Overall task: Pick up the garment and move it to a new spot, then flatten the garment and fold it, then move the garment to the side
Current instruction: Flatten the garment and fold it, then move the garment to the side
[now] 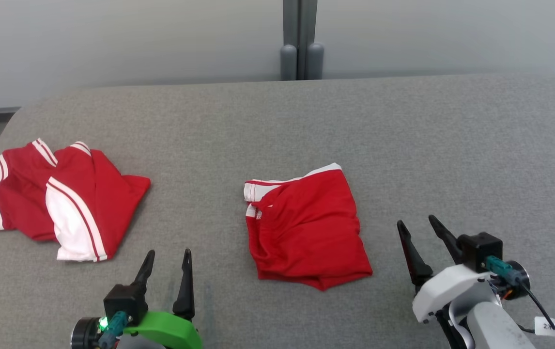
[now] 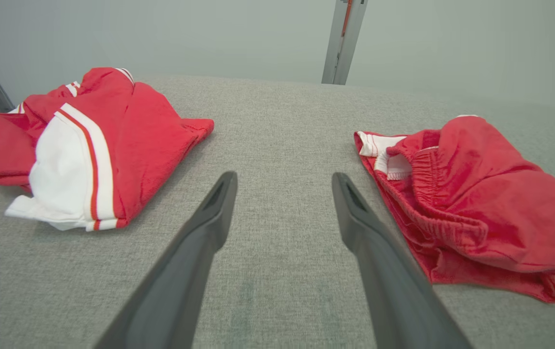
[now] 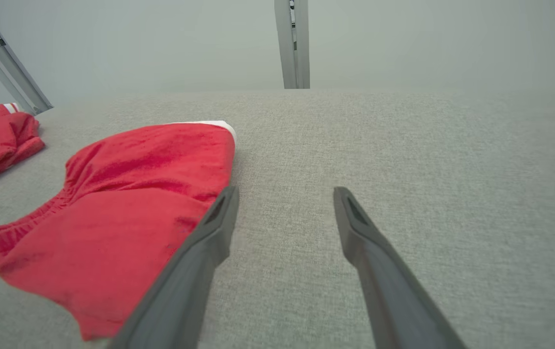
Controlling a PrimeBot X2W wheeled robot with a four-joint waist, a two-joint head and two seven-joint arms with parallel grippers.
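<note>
Folding looks finished — the red garment [image 1: 306, 228] lies folded on the table [image 1: 427, 135], between your grippers. Your left gripper [image 1: 169, 252] and right gripper [image 1: 415, 220] both stand spread, empty. Next, pinch one edge (all layers together) and carry it sideways — perhaps toward the other red pile [image 1: 64, 198].

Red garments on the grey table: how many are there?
2. The folded garment lies near the middle of the table. The bunched garment lies at the table's left edge; its overlapping folds may hide a further piece.
</note>
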